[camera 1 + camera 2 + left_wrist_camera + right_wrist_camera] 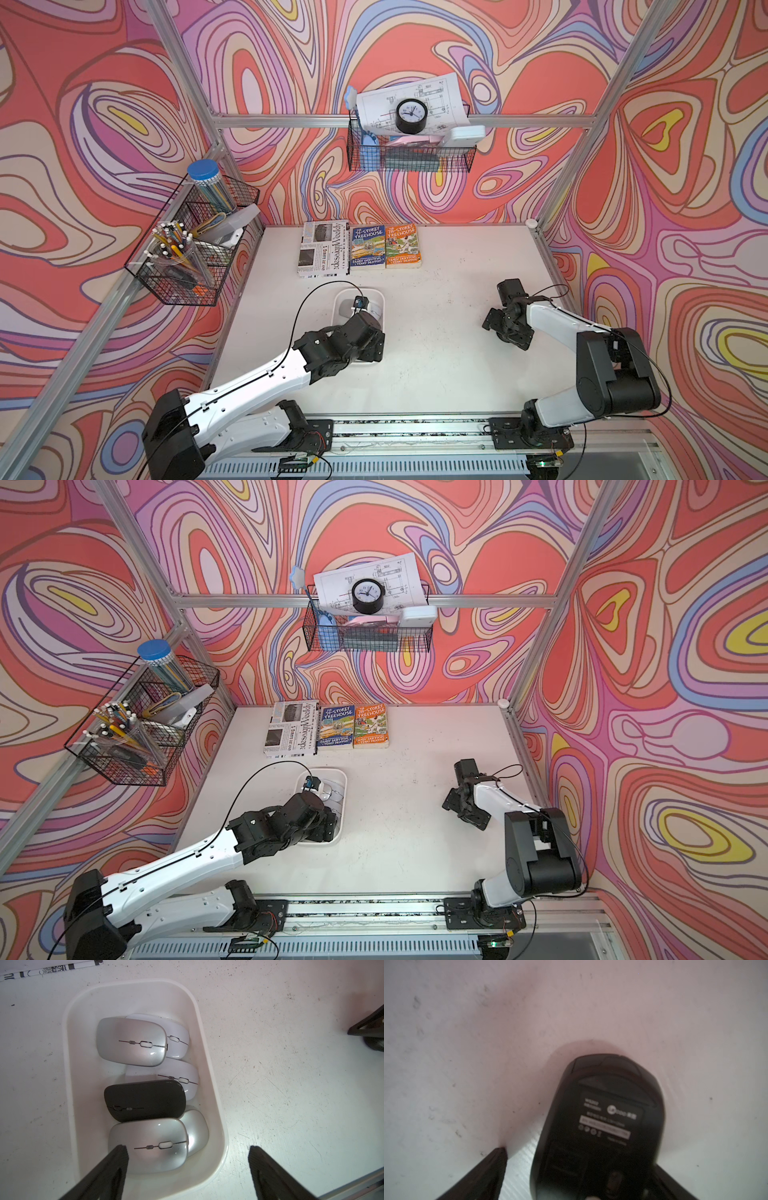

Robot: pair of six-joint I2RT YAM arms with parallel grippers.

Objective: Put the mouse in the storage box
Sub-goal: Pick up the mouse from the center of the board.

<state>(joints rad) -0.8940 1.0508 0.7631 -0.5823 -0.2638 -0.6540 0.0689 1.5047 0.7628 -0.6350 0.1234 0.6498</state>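
Now six mice (133, 1041) lie in the box (133, 995); the left gripper (187, 1148) hangs above, fingers spread. The right gripper (579, 1157) straddles a seventh mouse (604, 1118), fingers apart, perhaps not gripping.

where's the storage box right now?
In both top views the storage box sits on the table, left of centre, in front of the newspaper, under the open left gripper.

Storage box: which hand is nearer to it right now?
Left. The left hand hovers above the near end of the storage box; the right hand is across the table, well clear of it, around a black mouse.
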